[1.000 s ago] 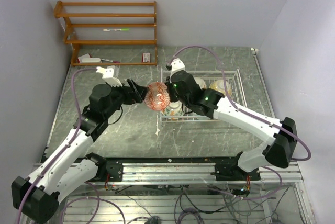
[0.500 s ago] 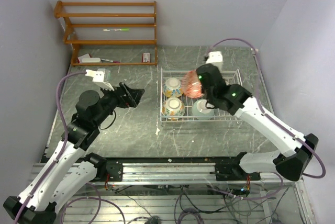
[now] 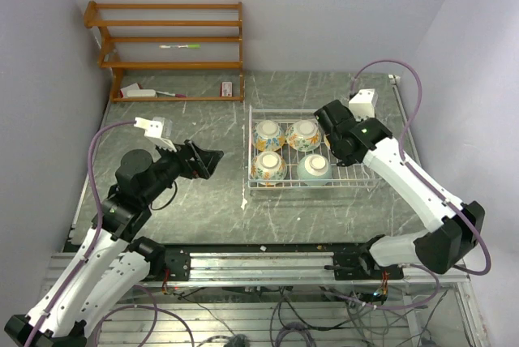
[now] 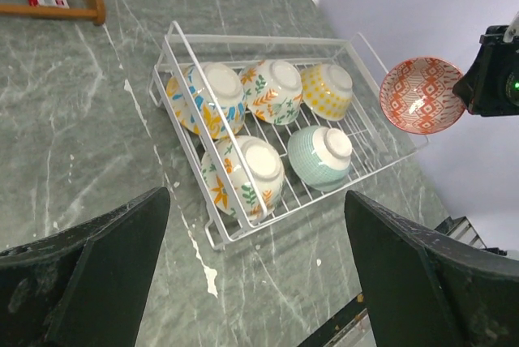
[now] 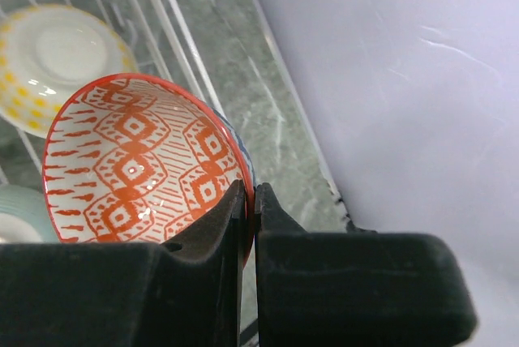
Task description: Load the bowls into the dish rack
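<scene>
While the right pincer (image 5: 249,201) pinches the rim of the red-patterned bowl (image 5: 138,164) over the dish rack's (image 4: 268,39) right end, the left pincer (image 3: 209,160) gapes empty above the counter (image 4: 73,120), left of five racked bowls (image 4: 243,164).

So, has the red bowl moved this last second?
Yes: the bowl went rightward, from the dish rack's left edge to its right end, in the right pincer.
</scene>
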Controlling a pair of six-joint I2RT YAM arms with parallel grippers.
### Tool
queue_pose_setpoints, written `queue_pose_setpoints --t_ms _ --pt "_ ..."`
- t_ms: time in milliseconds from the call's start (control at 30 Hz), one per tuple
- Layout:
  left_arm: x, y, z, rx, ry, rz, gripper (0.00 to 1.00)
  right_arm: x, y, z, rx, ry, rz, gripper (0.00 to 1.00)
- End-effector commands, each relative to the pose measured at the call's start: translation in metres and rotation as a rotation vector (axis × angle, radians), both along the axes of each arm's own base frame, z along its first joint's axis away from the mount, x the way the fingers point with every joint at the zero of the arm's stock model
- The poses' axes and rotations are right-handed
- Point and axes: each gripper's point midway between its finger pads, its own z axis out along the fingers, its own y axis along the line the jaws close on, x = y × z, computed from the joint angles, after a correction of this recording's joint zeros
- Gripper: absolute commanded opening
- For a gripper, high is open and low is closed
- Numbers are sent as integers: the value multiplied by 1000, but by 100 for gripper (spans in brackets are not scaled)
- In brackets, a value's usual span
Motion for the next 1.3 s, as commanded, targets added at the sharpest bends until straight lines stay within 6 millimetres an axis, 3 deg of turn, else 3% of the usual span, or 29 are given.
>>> queue_pose_setpoints --t_ms 0,300,733,1067,1267 --pt "-11 -4 -3 -16 3 -44 99 -12 -27 2 -132 4 -120 0" --pt "-20 3 5 -36 -27 -30 99 -2 -27 -15 -286 118 -159 0" --pt "-22 0 2 -43 -20 -53 99 2 -28 -35 -327 158 -177 0" --pt "-20 -5 -4 -41 1 -73 98 1 -41 -75 -391 211 -243 0" --pt "-20 -4 -6 -37 7 -65 98 8 -40 -78 -425 190 -246 0"
